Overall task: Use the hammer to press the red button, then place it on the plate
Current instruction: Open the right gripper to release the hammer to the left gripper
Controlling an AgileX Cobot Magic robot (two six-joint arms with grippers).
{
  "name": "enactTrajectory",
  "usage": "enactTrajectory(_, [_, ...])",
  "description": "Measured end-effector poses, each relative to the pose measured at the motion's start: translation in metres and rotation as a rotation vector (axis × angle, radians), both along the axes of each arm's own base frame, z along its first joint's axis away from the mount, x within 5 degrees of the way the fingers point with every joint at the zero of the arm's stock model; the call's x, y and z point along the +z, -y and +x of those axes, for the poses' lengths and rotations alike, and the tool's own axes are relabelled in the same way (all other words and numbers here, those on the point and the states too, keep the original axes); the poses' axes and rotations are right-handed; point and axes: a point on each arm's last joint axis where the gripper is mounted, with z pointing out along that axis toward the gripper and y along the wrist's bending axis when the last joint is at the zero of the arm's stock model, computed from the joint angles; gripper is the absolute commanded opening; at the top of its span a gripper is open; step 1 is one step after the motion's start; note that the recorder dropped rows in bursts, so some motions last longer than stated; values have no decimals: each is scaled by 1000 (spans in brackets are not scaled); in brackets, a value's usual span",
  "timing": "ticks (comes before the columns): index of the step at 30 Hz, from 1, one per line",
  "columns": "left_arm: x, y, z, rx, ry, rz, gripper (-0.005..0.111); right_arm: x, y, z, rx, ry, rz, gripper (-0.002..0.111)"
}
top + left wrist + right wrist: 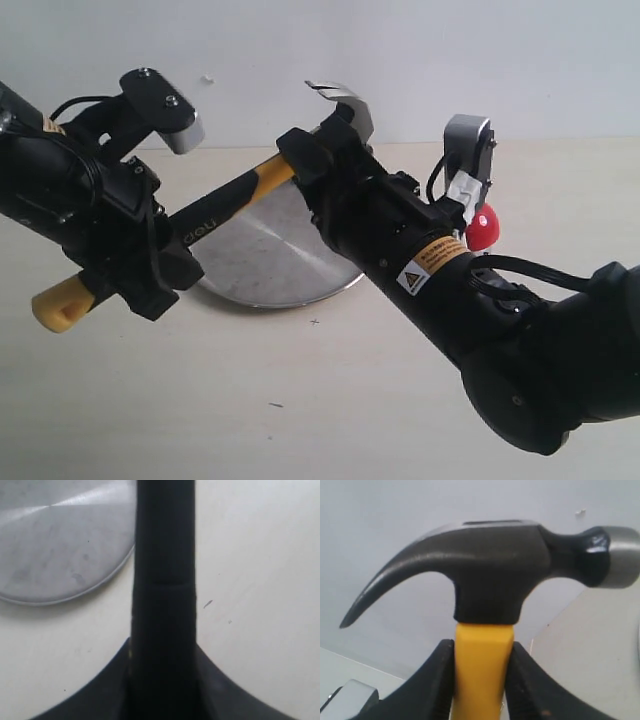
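Note:
The hammer (225, 205) hangs in the air, slanting up over the plate (270, 262), and both grippers hold it. My left gripper (142, 262) is shut on the black grip near the yellow end; in the left wrist view the dark handle (164, 580) runs out between the jaws (162, 655), with the plate (55, 545) beneath. My right gripper (306, 160) is shut on the yellow neck just below the steel head (495, 565), which fills the right wrist view above the jaws (483, 652). The red button (483, 230) peeks out behind the right arm, with its base hidden.
The cream table (250, 400) ends at a pale wall (500, 60) close behind the plate. The right arm's thick black body (450, 290) crosses the right half of the table. The left arm (60, 190) comes in from the left edge.

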Motion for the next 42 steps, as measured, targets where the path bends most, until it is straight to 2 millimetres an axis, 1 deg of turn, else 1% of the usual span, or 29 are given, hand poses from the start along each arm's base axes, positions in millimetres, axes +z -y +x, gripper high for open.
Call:
enactTrajectory(5, [11, -1, -1, -1, 21, -13, 0, 2, 1, 0, -7, -1, 20, 9])
enactTrajectory(7, [12, -1, -2, -2, 24, -12, 0, 2, 1, 0, -8, 0, 26, 13])
enactTrajectory(9, [12, -1, -2, -3, 24, -11, 0, 2, 1, 0, -8, -1, 27, 19])
enactTrajectory(14, [12, -1, -2, -3, 24, -11, 0, 2, 1, 0, -7, -2, 28, 41])
enactTrajectory(19, [17, -2, -3, -7, 29, -12, 0, -6, 0, 0, -2, -24, -53, 60])
enactTrajectory(21, [16, -2, -4, -11, 19, -5, 0, -6, -1, 0, 4, -19, -58, 65])
enactTrajectory(28, [16, -2, -4, -9, 18, -6, 0, -6, -1, 0, 6, -13, -66, 65])
enactTrajectory(33, [16, -2, -4, -1, 15, -8, 0, -9, 0, -3, 32, -42, -45, 59])
enactTrajectory(37, [17, -2, -3, -1, 19, -11, 0, -16, 8, -12, 36, -55, -41, 57])
enactTrajectory(42, [18, -2, -3, 5, 25, -16, 0, -31, 23, -25, 28, -112, -80, 54])
